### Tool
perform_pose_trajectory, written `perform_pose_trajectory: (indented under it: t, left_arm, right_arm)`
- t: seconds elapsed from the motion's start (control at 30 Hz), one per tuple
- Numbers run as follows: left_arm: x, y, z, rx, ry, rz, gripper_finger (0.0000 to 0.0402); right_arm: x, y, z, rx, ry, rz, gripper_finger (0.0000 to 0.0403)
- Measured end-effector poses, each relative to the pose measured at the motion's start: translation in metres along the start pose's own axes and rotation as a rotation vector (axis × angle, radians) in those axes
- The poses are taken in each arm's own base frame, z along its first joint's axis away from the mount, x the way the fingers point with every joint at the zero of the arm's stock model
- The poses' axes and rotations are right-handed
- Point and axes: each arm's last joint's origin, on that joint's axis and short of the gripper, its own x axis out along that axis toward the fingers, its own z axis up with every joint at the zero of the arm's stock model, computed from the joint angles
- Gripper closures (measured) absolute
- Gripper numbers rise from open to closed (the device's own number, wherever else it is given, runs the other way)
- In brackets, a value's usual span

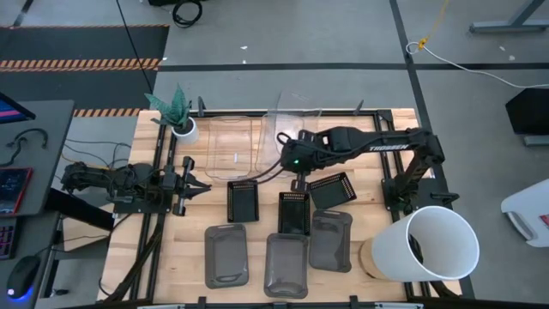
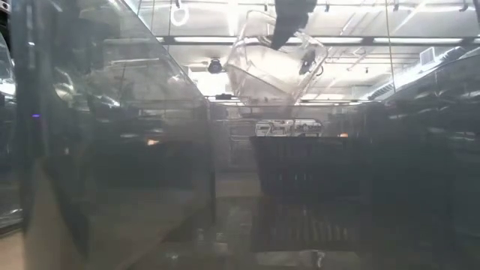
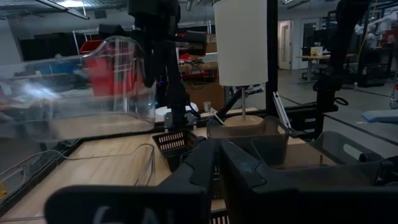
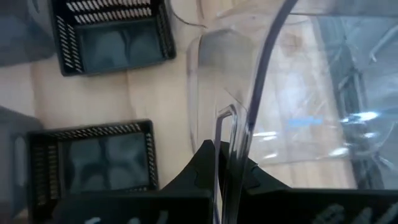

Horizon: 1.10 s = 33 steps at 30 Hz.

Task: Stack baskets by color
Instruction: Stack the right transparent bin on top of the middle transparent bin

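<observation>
From above, the right gripper (image 1: 296, 148) holds a clear basket (image 1: 296, 116) lifted and tilted beside another clear basket (image 1: 233, 142) lying on the surface (image 1: 171, 249), apparently to nest them; "TROSSEN" reads on the arm. Black and grey baskets lie nearer the front, and the left gripper (image 1: 193, 183) waits spread apart. The right wrist view shows the jaws clamped on the clear wall.

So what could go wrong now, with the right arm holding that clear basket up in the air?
1. The right gripper pinches only the thin rim of the clear see-through plastic basket, which hangs tilted, so it might slip or swing.
2. Another clear basket lies flat on the table nearby; a tilted basket may catch its edge rather than nest.
3. The small black slotted baskets sit close under the arm and could get nudged.
</observation>
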Motion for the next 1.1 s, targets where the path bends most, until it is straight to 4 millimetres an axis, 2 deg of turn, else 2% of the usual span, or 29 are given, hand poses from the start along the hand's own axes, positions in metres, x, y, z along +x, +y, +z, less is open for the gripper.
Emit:
perform_pose_trajectory:
  t: [0.1,0.3,0.47,0.77,0.9,1.1]
  left_arm:
    - [0.000,0.000,0.000,0.000,-0.001,0.000,0.0367]
    - [0.000,0.000,0.000,0.000,0.000,0.000,0.0374]
    - [0.000,0.000,0.000,0.000,0.000,0.000,0.0374]
    - [0.000,0.000,0.000,0.000,0.001,0.000,0.0366]
    - [0.000,0.000,0.000,0.000,0.001,0.000,0.0370]
    - [0.000,0.000,0.000,0.000,0.000,0.000,0.0372]
  right_arm:
    - [0.010,0.002,0.007,-0.006,0.013,0.005,0.0397]
    - [0.030,-0.005,0.035,-0.007,0.054,0.013,0.0400]
    - [0.048,-0.007,0.046,-0.015,0.140,-0.014,0.0400]
    - [0.087,-0.004,0.040,-0.039,0.332,-0.025,0.0398]
    - [0.094,-0.002,0.037,-0.040,0.374,-0.009,0.0398]
    - [0.093,0.000,0.035,0.002,0.397,0.020,0.0397]
